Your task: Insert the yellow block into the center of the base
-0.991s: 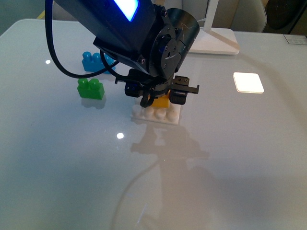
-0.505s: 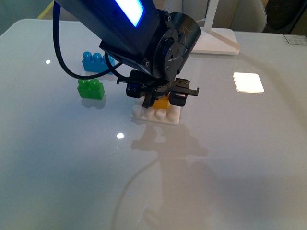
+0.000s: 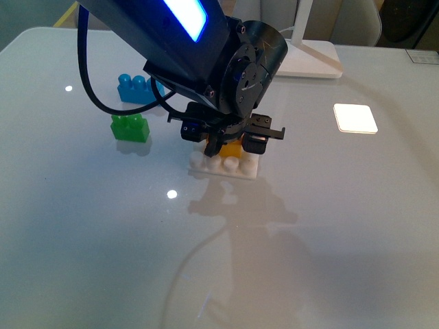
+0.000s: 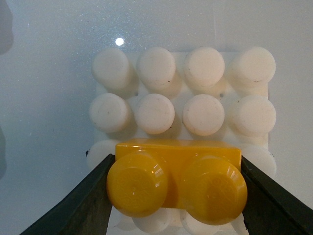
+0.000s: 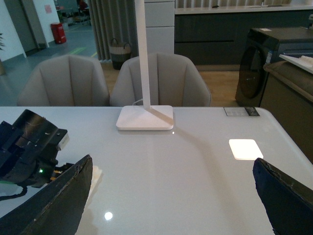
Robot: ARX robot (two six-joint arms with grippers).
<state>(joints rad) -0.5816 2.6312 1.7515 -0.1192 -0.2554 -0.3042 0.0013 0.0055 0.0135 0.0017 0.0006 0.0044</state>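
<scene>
Here, the left gripper (image 3: pixel 232 144) pinched the yellow block (image 4: pixel 178 183) between its fingers (image 4: pixel 85 208), low over the studs of the base (image 4: pixel 203 115) on the tabletop (image 3: pixel 322 226). Whether the block was seated could not be told. The right gripper (image 5: pixel 171 210) had its fingers spread, empty.

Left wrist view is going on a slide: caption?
Left gripper holds the yellow block over the base and its white studs.
</scene>
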